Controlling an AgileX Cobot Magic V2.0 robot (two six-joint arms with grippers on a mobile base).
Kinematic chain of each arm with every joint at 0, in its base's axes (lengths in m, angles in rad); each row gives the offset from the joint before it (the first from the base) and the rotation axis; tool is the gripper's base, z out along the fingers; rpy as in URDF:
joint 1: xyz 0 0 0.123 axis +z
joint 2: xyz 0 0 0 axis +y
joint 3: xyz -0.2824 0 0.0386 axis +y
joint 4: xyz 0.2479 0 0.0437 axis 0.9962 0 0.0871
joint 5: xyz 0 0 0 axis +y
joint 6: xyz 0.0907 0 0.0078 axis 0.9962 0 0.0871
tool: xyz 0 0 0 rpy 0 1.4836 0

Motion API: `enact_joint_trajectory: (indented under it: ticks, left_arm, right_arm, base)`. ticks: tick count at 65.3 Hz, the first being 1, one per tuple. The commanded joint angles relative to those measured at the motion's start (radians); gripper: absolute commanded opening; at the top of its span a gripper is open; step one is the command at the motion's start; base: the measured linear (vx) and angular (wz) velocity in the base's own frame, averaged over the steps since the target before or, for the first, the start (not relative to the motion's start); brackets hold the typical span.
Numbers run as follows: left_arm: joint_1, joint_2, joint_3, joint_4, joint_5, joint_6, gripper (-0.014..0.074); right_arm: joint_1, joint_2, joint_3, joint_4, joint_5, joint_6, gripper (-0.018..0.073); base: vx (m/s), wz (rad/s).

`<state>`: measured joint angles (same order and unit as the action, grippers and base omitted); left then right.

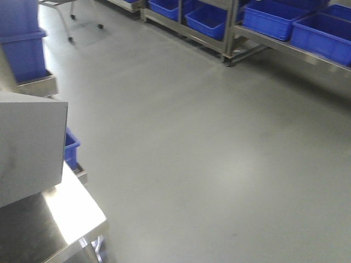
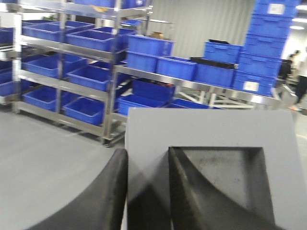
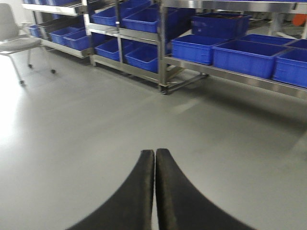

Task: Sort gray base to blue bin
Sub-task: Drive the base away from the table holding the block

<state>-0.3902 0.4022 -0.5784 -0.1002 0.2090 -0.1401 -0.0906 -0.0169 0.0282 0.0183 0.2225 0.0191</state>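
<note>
The gray base (image 2: 206, 129) is off the ground in the left gripper (image 2: 147, 160), its square recess facing the wrist camera. One black finger (image 2: 108, 196) presses the outer wall and the other (image 2: 192, 191) sits inside the recess, so the jaws pinch that one wall. In the front view the base (image 1: 27, 148) fills the left edge, above a shiny steel table (image 1: 66, 219) at the near left corner. A small blue bin (image 1: 72, 145) peeks out just behind it.

The right gripper (image 3: 154, 153) hangs over bare floor with its two fingers pressed together and nothing between them.

Steel racks (image 3: 163, 48) line the far side, each shelf packed with blue bins (image 3: 240, 55) set side by side. I cannot tell which of them is the one meant for the base. The same racks (image 1: 230, 33) run along the top right of the front view. A tall stack of blue bins (image 2: 268, 43) rises at the far right in the left wrist view, and another stack (image 1: 22, 49) stands at the far left in the front view. An office chair (image 3: 14, 36) on casters sits far left.

Between the table and the racks the gray floor (image 1: 208, 153) lies wide and flat.
</note>
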Motion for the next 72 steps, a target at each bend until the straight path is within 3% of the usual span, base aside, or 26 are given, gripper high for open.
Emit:
enact_joint_trajectory:
  ticks: [1, 72]
  left_arm:
    - [-0.004, 0.005, -0.031, -0.007, -0.104, -0.004, -0.0006]
    - [-0.004, 0.005, -0.031, -0.007, -0.104, -0.004, -0.0006]
  right_arm:
    - [0.000, -0.002, 0.002, -0.006, -0.075, -0.007, -0.0005]
    - [0.000, -0.002, 0.002, -0.006, -0.074, -0.007, -0.0005]
  base:
    - [0.05, -0.42]
    - [0.12, -0.49]
